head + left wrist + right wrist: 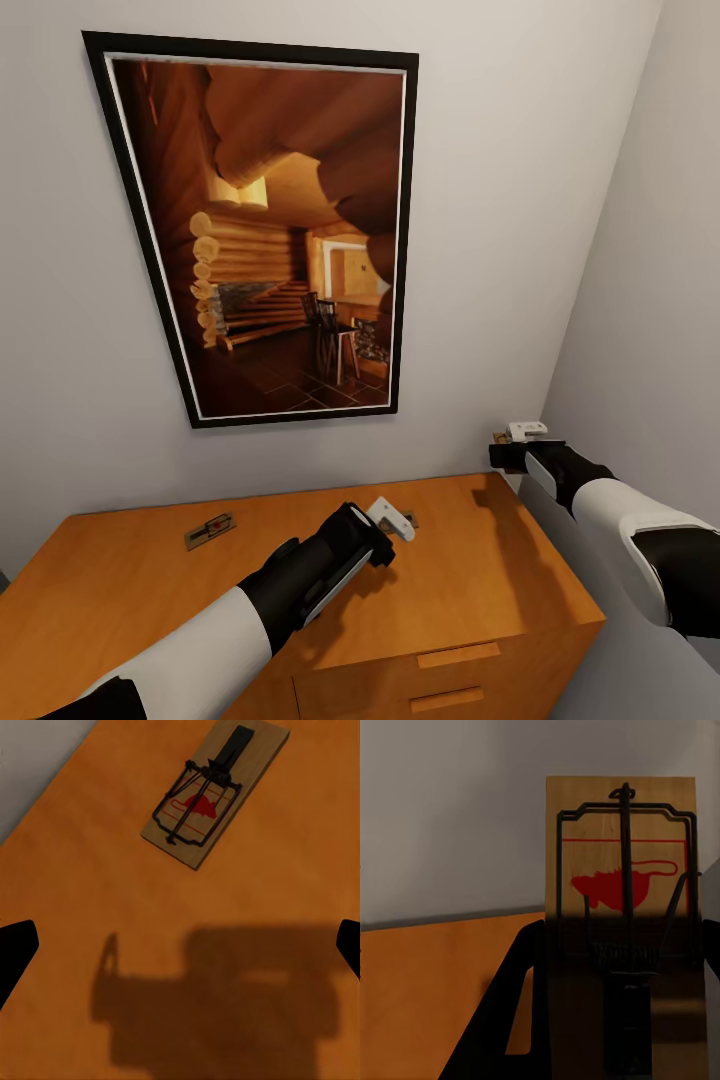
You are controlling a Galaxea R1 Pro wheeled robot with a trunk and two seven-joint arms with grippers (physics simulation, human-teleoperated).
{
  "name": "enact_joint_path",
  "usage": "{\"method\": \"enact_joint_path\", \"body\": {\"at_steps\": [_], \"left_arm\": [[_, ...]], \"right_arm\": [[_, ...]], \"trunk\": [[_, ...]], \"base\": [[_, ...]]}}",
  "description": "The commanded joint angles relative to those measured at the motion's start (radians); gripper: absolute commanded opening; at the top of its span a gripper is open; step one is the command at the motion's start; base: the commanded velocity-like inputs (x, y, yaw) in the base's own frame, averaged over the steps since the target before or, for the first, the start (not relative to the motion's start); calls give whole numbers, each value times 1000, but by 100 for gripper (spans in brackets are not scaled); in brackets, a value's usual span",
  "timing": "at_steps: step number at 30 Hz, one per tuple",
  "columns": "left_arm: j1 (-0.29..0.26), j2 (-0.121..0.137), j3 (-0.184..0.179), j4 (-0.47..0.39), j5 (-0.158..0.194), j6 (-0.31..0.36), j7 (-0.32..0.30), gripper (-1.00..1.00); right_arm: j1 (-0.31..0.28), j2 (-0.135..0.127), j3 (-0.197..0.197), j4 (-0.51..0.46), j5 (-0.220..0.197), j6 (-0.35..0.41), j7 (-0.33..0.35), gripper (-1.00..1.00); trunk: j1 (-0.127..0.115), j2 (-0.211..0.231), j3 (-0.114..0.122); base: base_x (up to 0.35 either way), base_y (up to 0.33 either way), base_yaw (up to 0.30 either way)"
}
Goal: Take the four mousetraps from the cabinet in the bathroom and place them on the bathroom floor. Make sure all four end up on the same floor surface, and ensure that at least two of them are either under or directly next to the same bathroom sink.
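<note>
The orange-brown cabinet (120,600) stands against the wall below me. One mousetrap (209,531) lies flat on its top at the back left. My left gripper (401,522) hovers over the top near the back middle; its wrist view shows it open, fingertips (15,949) wide apart, with a second mousetrap (214,791) lying on the wood (90,870) just ahead. My right gripper (505,448) is held off the cabinet's back right corner, shut on a third mousetrap (619,892), whose board stands upright between the dark fingers (521,1005). The bathroom floor is out of view.
A large black-framed picture (270,240) of a log cabin interior hangs on the wall above the cabinet. A side wall (650,300) closes in tightly on the right, close to my right arm. Two wooden bar handles (457,655) show on the cabinet front.
</note>
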Motion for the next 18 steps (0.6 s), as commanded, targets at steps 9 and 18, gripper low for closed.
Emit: {"method": "enact_joint_path", "body": {"at_steps": [9,18], "left_arm": [[-3,0,43,0,8,4,12,100],[-4,0,86,8,7,-5,11,100]], "right_arm": [[-1,-1,9,-2,-11,6,2,-100],[-1,-3,9,-2,-11,6,2,-100]], "trunk": [[1,-2,-2],[1,-2,-2]], "base": [[0,0,0],[0,0,0]]}}
